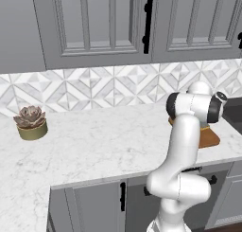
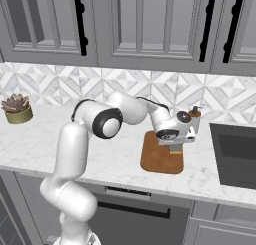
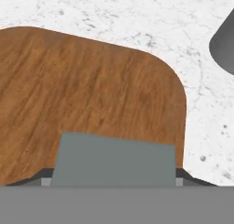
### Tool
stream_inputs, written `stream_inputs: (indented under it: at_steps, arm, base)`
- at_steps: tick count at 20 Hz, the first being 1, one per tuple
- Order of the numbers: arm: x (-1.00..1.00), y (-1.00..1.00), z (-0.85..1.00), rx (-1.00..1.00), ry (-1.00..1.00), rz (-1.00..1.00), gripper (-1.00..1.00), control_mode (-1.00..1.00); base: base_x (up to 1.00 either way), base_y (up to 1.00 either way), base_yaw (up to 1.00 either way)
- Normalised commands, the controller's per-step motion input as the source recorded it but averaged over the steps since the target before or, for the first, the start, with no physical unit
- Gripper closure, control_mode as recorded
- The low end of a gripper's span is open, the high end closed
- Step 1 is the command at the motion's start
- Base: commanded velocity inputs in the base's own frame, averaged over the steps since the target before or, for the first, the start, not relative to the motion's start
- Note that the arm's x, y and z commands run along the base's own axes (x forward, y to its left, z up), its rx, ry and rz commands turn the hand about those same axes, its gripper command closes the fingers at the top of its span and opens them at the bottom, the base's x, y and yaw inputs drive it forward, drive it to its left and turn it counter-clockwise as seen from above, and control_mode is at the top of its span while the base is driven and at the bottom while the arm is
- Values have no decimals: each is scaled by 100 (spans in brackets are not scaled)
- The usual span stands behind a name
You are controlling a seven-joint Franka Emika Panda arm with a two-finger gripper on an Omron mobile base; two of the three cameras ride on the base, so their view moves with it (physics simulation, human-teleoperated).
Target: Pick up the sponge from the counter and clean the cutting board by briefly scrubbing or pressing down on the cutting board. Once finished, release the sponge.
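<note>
The reddish-brown cutting board (image 3: pixel 82 90) spreads under the hand in the hand view, lying on the white marble counter (image 3: pixel 137 13). My gripper (image 3: pixel 113 181) is shut on the sponge (image 3: pixel 114 160), whose grey-green face shows between the two dark fingertips. From the right base view, the gripper (image 2: pixel 175 145) hangs low over the far right part of the cutting board (image 2: pixel 159 160) with the sponge (image 2: pixel 175 149) under it. I cannot tell whether the sponge touches the board. The arm hides most of the cutting board (image 1: pixel 211 139) in the left base view.
A succulent in a small pot (image 1: pixel 31 122) stands at the counter's far left. A small brown-topped bottle (image 2: pixel 194 113) stands just behind the hand. A dark recessed sink (image 2: pixel 235 154) lies right of the board. Grey wall cabinets (image 2: pixel 150 24) hang overhead.
</note>
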Motion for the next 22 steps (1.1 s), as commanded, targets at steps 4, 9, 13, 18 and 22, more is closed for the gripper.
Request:
stream_inputs:
  at_steps: [4, 9, 13, 18, 22]
  arm:
    - [-14, 19, -6, 4, -4, 0, 100, -100]
    - [-51, 41, 0, 14, -4, 0, 100, -100]
    - [-35, 72, -7, 1, 0, 0, 100, -100]
    - [9, 81, -1, -5, 3, 0, 100, -100]
    - [-6, 66, 0, -2, 0, 0, 100, -100]
  base:
    - [0, 0, 0]
    - [0, 0, 0]
    - [0, 0, 0]
    - [0, 0, 0]
    - [0, 0, 0]
